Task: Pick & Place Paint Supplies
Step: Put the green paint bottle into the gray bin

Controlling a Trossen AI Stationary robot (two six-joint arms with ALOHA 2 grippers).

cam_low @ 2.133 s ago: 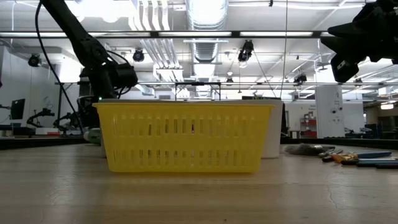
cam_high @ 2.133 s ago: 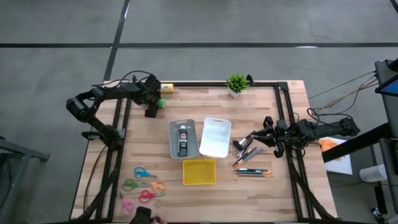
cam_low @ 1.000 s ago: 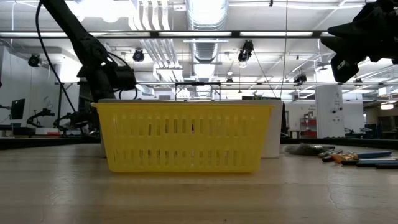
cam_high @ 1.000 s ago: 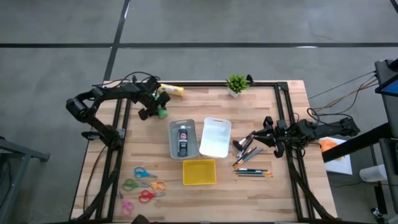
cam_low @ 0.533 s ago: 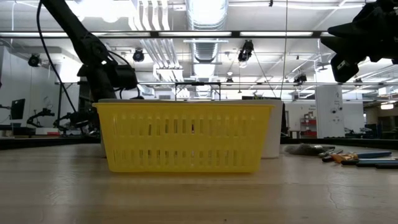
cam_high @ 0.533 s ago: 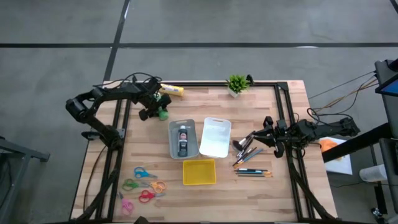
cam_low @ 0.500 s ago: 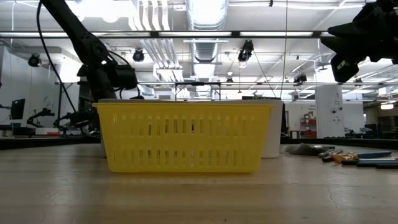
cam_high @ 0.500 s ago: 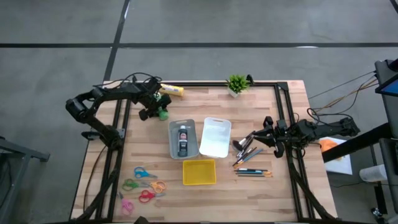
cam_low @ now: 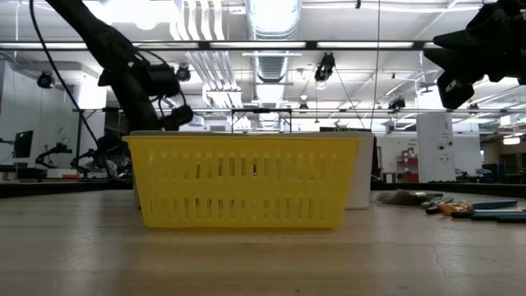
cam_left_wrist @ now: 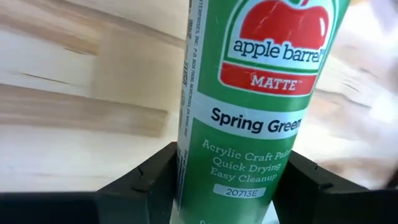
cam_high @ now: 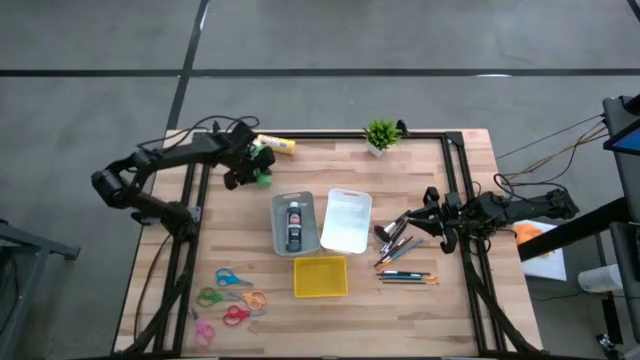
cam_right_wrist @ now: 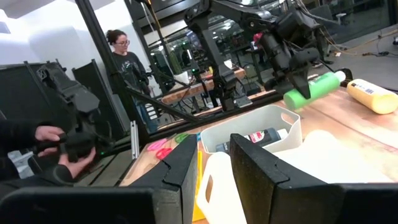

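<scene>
Risk first: in the high view your left gripper (cam_high: 248,168) carries the green paint bottle (cam_high: 262,172) clear of the table's far-left area, near the yellow paint bottle (cam_high: 277,146); I judge a slip likely if you swing fast toward the grey bin (cam_high: 295,223).

Left wrist view: the fingers (cam_left_wrist: 149,180) are clamped on the Spring Green bottle's lower body.

Right wrist view: your right gripper (cam_right_wrist: 214,163) waits at the right, above the brushes; fingers slightly apart, holding nothing.

Left claw (cam_high: 255,172) clamped, raised; right claw (cam_high: 425,218) parted, idle.
</scene>
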